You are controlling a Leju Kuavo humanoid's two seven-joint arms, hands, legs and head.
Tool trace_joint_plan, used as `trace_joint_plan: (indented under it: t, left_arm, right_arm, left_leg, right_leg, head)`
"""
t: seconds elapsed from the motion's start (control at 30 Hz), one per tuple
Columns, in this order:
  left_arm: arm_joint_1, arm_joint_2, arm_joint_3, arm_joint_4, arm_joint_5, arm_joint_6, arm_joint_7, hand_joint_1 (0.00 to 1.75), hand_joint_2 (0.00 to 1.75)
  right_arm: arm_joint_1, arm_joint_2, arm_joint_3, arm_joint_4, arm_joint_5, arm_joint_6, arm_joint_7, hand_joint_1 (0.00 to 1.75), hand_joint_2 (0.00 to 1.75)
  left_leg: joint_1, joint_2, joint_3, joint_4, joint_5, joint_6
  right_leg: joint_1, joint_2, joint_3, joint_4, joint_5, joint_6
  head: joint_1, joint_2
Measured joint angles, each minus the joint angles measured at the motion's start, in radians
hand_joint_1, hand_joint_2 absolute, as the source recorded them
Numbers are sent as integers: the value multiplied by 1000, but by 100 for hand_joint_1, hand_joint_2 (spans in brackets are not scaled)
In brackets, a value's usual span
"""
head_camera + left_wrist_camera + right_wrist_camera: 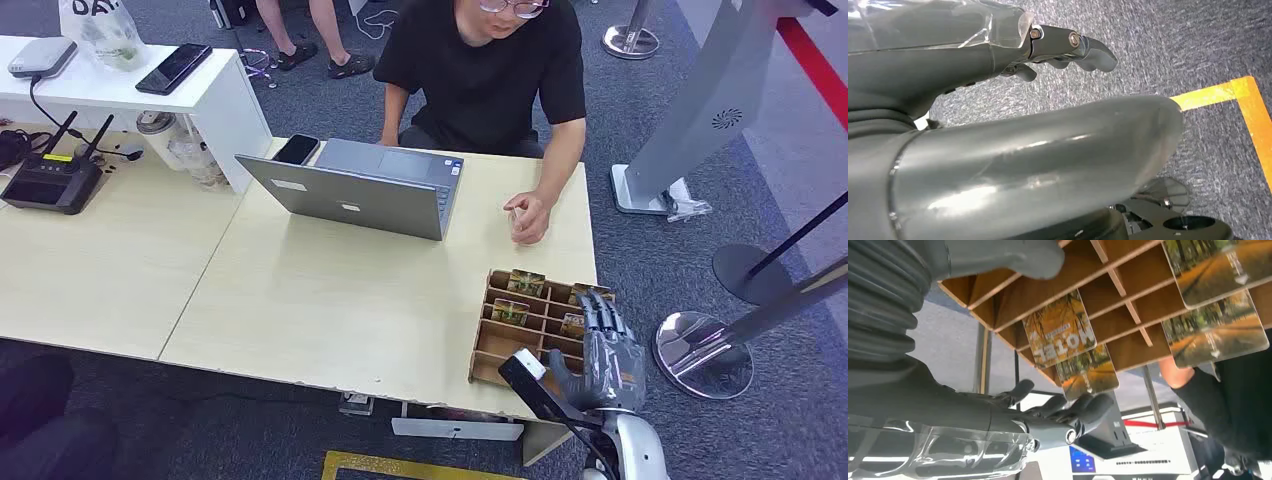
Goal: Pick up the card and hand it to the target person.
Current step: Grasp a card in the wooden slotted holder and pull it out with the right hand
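Close above the wooden rack (520, 335) at the pale table's (330, 300) right corner, the right hand (605, 350) hovers with fingers spread and empty over autumn-printed cards (1060, 335) standing in slots, one reading "Hotel" in the wrist view, while the left hand (1068, 47) hangs half-curled and empty over grey carpet (1173, 45).

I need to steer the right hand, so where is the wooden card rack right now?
In the head view the wooden card rack sits at the table's near right corner, under the right hand and just in front of the seated person's hand.
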Motion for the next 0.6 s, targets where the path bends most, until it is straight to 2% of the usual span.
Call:
trace_joint_plan:
  t: [0.47, 0.6]
  left_arm:
    - [0, 0, 0, 0, -5, -12, 2, 0, 0]
    - [0, 0, 0, 0, -7, -16, 2, 0, 0]
  right_arm:
    - [12, 0, -2, -16, 16, 50, 43, 65, 175]
    - [16, 0, -3, -26, 18, 54, 48, 83, 175]
  left_leg:
    - [0, 0, 0, 0, 0, 0]
    - [0, 0, 0, 0, 0, 0]
  right_leg:
    - [0, 0, 0, 0, 0, 0]
    - [0, 0, 0, 0, 0, 0]
  head:
    - [0, 0]
    - [0, 0]
